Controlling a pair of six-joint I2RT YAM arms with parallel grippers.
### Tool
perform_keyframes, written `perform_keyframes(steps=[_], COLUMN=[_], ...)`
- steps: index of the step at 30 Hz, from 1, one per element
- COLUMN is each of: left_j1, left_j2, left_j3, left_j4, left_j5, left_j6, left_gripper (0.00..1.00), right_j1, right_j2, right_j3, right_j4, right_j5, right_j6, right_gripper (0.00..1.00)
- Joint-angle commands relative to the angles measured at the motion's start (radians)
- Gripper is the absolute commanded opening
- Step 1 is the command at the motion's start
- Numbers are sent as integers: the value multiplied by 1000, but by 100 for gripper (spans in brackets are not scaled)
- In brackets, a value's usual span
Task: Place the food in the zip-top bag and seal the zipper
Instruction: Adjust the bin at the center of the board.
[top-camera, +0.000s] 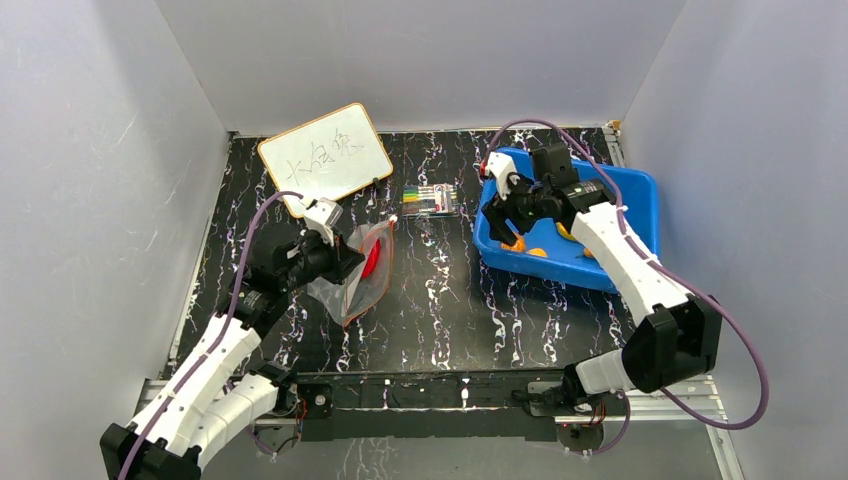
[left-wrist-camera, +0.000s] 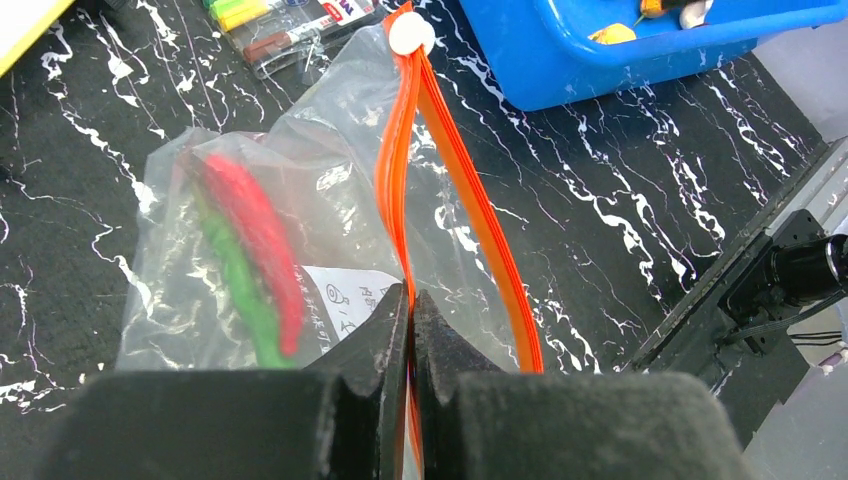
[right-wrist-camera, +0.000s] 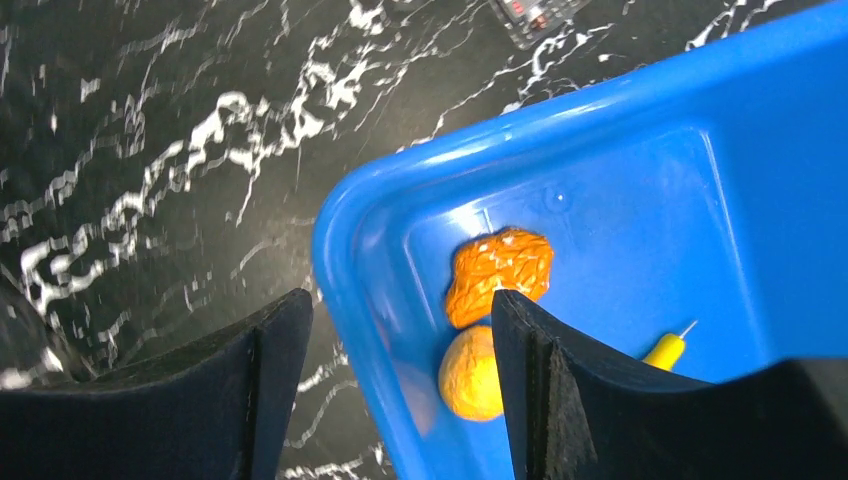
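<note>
The clear zip-top bag (top-camera: 362, 275) lies left of centre, also in the left wrist view (left-wrist-camera: 330, 200). A red chili (left-wrist-camera: 262, 235) and a green piece (left-wrist-camera: 240, 285) are inside it. The orange-red zipper (left-wrist-camera: 470, 200) is parted, with a white slider (left-wrist-camera: 408, 34) at its far end. My left gripper (left-wrist-camera: 411, 300) is shut on one zipper strip; it also shows in the top view (top-camera: 340, 262). My right gripper (right-wrist-camera: 400, 310) is open above the blue tub's left corner (right-wrist-camera: 345, 215), straddling its wall. Orange fruit pieces (right-wrist-camera: 498, 270) and a yellow piece (right-wrist-camera: 667, 350) lie in the tub.
A blue tub (top-camera: 640, 195) stands at the right with toy foods in it. A pack of coloured markers (top-camera: 430, 199) lies at the middle back. A whiteboard (top-camera: 325, 155) lies at the back left. Grey walls enclose the table.
</note>
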Motion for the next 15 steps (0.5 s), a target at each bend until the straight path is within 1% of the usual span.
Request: perform_keyframes(steps=[1, 3, 7, 9, 11, 15], left_j1=[2, 1, 1, 2, 1, 1], left_j2=[-36, -46, -42, -37, -37, -51], left_j3=[5, 2, -3, 0, 3, -3], left_j4=[6, 5, 2, 0, -5, -4], left_j5=[2, -4, 1, 9, 6, -6], left_j6=[20, 22, 22, 20, 23, 24], left_gripper=[0, 0, 0, 0, 0, 0], right_j1=[2, 8, 49, 78, 99, 101], right_j2=[-28, -21, -26, -17, 8, 43], right_j3=[60, 26, 17, 8, 1, -14], right_j4=[-227, -254, -255, -230, -208, -151], right_j5=[-76, -36, -78, -74, -30, 18], right_j6=[-315, -320, -318, -301, -272, -237], right_gripper=[64, 64, 62, 62, 62, 60])
